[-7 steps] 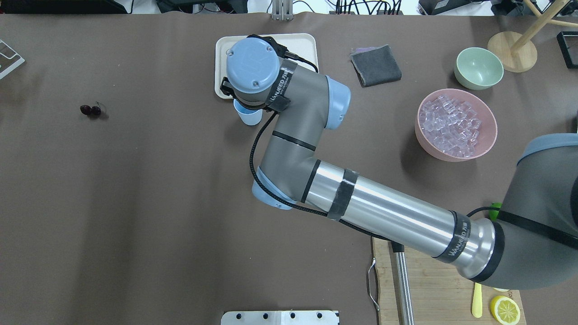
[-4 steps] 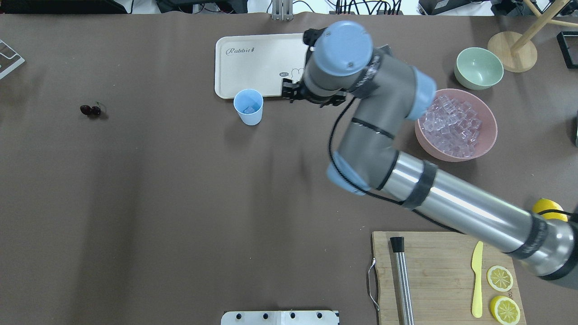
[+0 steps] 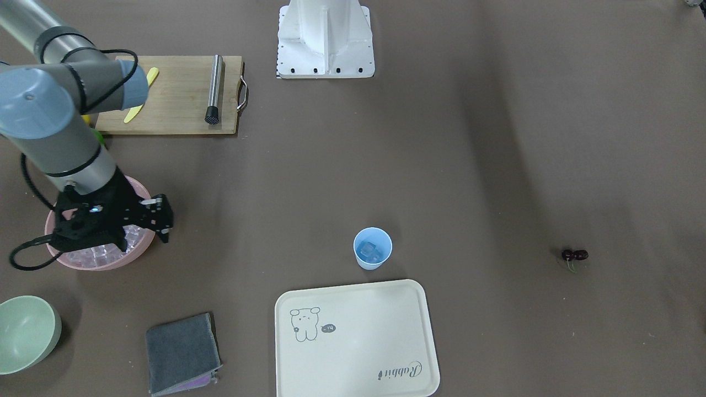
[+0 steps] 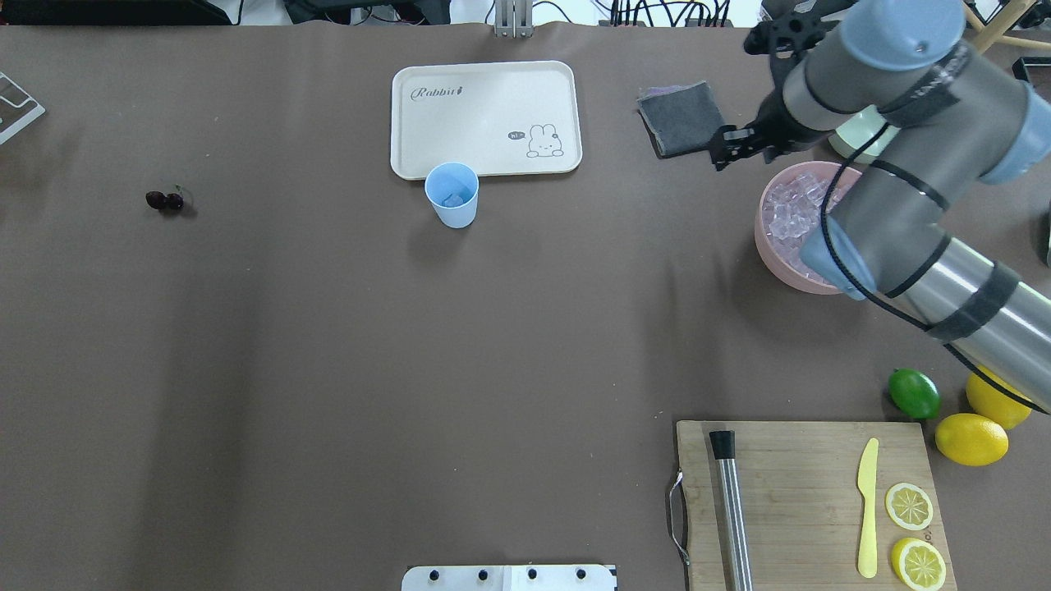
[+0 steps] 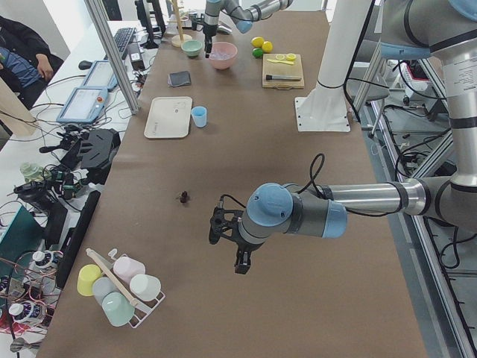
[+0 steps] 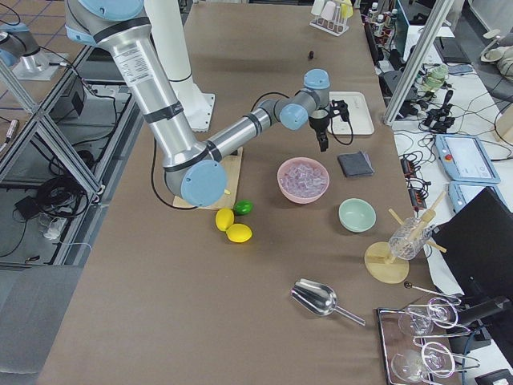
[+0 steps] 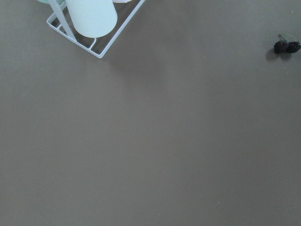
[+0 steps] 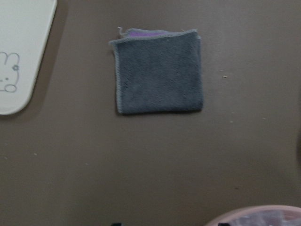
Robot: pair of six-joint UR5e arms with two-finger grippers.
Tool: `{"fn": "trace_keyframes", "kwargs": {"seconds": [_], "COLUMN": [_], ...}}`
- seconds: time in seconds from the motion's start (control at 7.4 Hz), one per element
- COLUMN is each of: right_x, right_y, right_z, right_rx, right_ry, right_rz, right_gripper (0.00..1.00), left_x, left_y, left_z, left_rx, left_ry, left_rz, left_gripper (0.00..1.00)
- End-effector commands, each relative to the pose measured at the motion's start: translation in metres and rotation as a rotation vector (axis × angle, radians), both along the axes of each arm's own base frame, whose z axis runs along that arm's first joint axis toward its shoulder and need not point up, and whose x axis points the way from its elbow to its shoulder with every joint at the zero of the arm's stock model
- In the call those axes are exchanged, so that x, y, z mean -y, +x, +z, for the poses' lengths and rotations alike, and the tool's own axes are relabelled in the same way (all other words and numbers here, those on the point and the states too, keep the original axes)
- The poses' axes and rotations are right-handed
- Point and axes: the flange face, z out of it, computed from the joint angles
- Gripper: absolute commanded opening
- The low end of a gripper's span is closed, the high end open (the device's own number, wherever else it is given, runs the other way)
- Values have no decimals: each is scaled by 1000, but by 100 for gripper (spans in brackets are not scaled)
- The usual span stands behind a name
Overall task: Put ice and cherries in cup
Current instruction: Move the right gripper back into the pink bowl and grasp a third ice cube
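Note:
The light-blue cup (image 4: 452, 197) stands upright just in front of the cream tray, with an ice cube (image 3: 368, 252) inside. More ice (image 4: 788, 213) fills the pink bowl (image 4: 768, 246). The cherries (image 4: 165, 200) lie alone on the table at far left and show in the left wrist view (image 7: 287, 46). My right gripper (image 4: 727, 152) is open and empty, above the table beside the pink bowl's rim, between it and the grey cloth. My left gripper (image 5: 238, 246) hangs over bare table short of the cherries. It is wide open.
The cream tray (image 4: 484, 115) lies behind the cup. A grey cloth (image 4: 683, 119) lies beside the right gripper. A pale green bowl (image 3: 27, 331) stands past the pink bowl. A cutting board (image 4: 788, 492), a lime (image 4: 914, 393) and lemons (image 4: 971, 439) are near the right arm. A cup rack (image 7: 89, 19) stands near the left gripper.
My right arm has swung from above the cup over to the pink bowl. The cup stays where it was, with ice showing inside.

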Motion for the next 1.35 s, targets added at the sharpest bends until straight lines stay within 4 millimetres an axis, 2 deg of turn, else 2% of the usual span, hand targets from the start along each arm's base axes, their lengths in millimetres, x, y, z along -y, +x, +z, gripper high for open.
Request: {"fn": "trace_keyframes", "kwargs": {"seconds": [0.0, 0.54, 0.68, 1.08, 1.22], "right_x": [-8, -11, -12, -21, -23], "right_y": [40, 39, 26, -4, -10], "right_z": [48, 76, 85, 84, 83], "right_rx": [-59, -100, -136, -165, -166], "right_ry": [35, -40, -27, 5, 7], "right_rz": [-59, -5, -2, -36, -45], "right_gripper": [74, 70, 69, 69, 66], "left_x": [0, -1, -1, -1, 0], "left_y": [0, -1, -1, -1, -1], "left_z": [0, -3, -3, -2, -1], "left_rx": [0, -21, -21, -21, -22], "left_ry": [0, 9, 9, 8, 5], "left_rz": [-1, -1, -1, -1, -2], "left_gripper": [98, 98, 98, 98, 98]}}
